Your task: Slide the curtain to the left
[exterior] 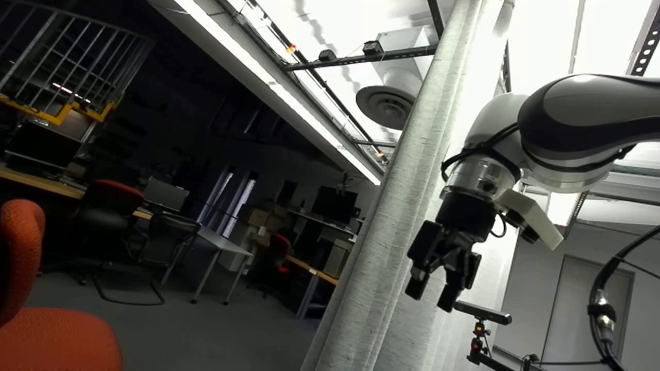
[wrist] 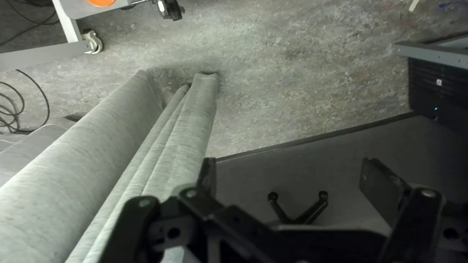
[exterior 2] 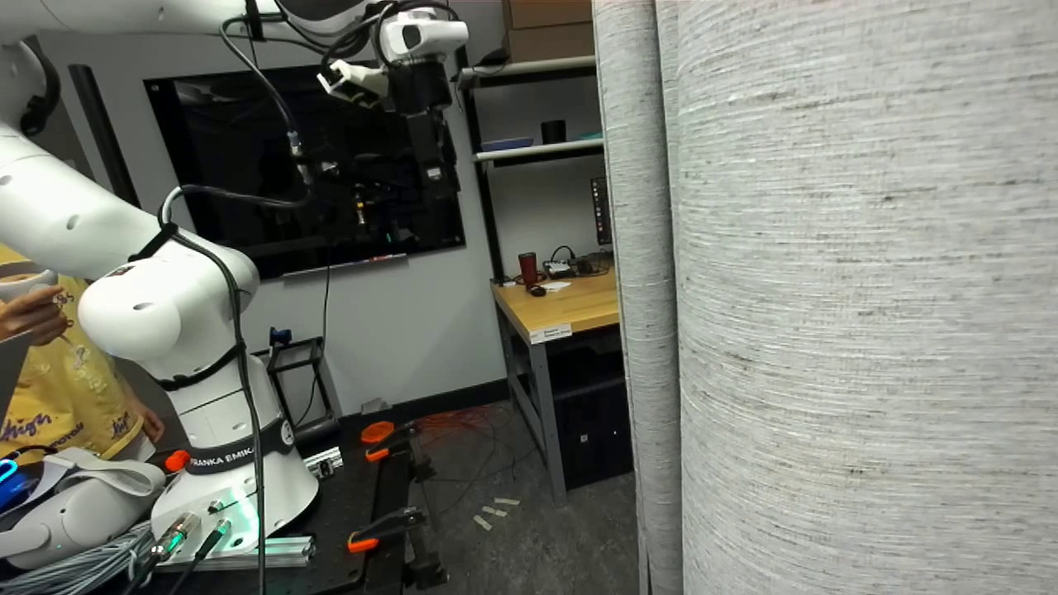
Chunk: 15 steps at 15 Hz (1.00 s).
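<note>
Wrist view: the gripper [wrist: 292,179] is shown with its fingers [wrist: 382,193] spread wide and with nothing held between them. The curtain [wrist: 84,164] is seen to one side of the gap, toward the left edge of this view, its long folds carried down to the floor [wrist: 292,91]. Its nearest fold is partly covered by one finger; whether the two are in contact cannot be told. In an exterior view the gripper [exterior: 432,292] is directed obliquely downward, its fingertips set apart, and the curtain [exterior: 402,196] is seen behind it. In an exterior view the curtain [exterior 2: 860,297] is spread over the right of the frame, well apart in that view from the gripper [exterior 2: 434,178]. Containers are also included there: a red tumbler [exterior 2: 528,270] is stood upright on the desk [exterior 2: 570,307], a box [exterior 2: 552,43] is borne by the upper shelf [exterior 2: 537,67], and a white cup [exterior 2: 26,285] is held in a hand [exterior 2: 37,314]. The contents of all three are hidden.
</note>
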### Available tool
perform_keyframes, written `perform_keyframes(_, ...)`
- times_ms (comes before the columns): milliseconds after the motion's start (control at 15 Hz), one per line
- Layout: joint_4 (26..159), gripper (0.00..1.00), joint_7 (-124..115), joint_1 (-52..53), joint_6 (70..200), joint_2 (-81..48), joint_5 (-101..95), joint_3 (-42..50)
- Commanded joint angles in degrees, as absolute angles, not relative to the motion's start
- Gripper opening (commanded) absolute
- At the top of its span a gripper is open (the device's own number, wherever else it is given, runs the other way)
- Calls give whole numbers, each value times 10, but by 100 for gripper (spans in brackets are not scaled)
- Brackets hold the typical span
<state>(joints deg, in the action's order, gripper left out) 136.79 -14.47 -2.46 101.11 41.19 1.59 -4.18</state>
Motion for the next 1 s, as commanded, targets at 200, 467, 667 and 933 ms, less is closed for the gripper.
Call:
perform_keyframes(200,1322,100,-145,-57,1011,408,-20,-19)
perform_keyframes(467,1306,100,-145,-61,1011,405,-23,-16)
perform_keyframes(667,1303,100,-146,-63,1010,398,-22,-14)
perform_keyframes(933,1270,100,-151,-80,1019,363,-31,0)
